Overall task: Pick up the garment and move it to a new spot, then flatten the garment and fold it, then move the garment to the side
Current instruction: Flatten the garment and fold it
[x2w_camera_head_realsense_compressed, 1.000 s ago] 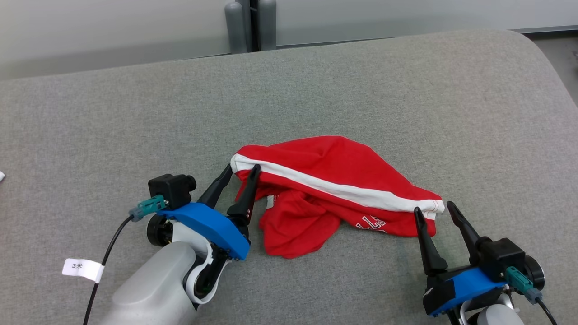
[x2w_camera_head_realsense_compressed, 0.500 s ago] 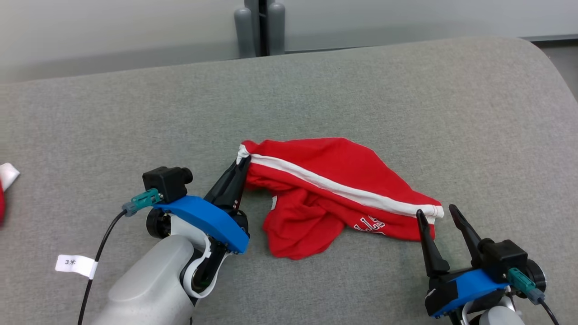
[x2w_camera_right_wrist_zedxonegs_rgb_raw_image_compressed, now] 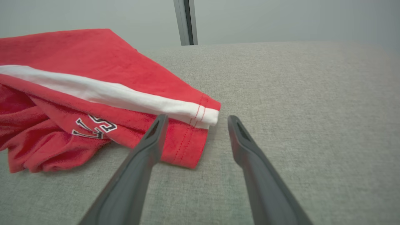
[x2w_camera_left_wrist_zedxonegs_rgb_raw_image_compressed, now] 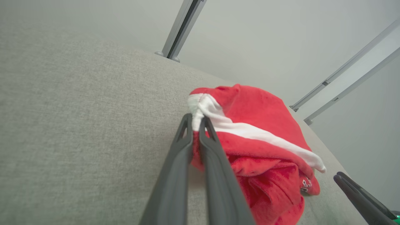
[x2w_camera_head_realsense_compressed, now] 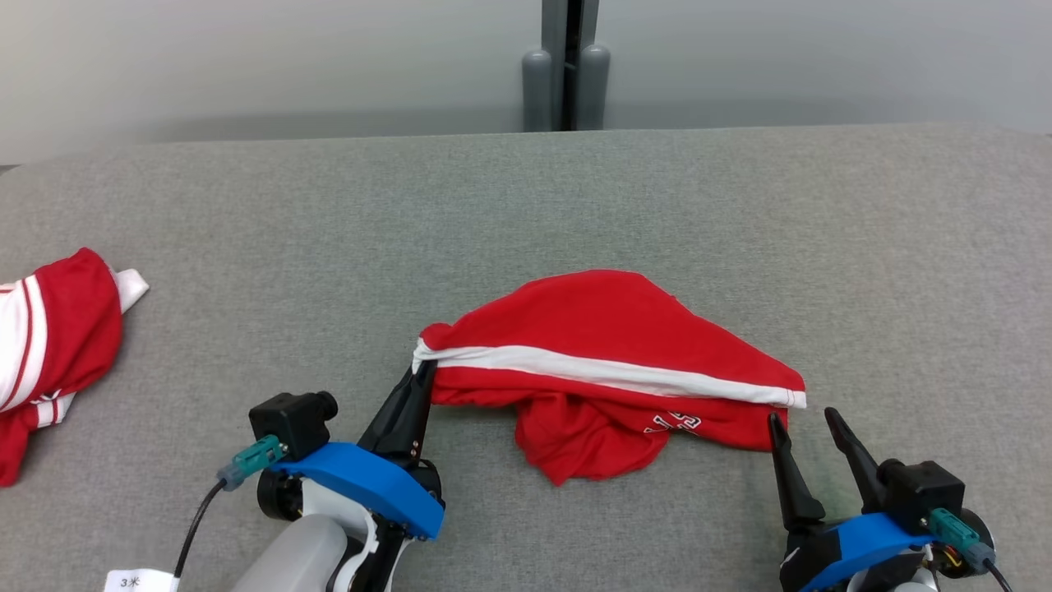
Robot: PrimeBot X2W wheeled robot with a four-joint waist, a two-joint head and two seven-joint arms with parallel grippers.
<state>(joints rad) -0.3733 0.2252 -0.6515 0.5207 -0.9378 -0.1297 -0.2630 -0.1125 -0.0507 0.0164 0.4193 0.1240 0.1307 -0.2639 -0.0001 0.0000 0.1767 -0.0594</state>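
A red garment with a white stripe and white lettering lies crumpled on the grey cushion. My left gripper is shut on the garment's left corner, at the white stripe's end; the left wrist view shows the fingertips pinching that white-edged corner. My right gripper is open just below the garment's right corner. In the right wrist view its two fingers stand apart on either side of the stitched hem corner, not touching it.
A second red and white garment lies at the cushion's left edge. A grey post stands behind the cushion's far edge. Bare grey cushion spreads to the right and far side.
The left gripper went from open around the garment's left corner to shut on it. The head camera has turned, shifting the whole picture and bringing the second garment into sight.
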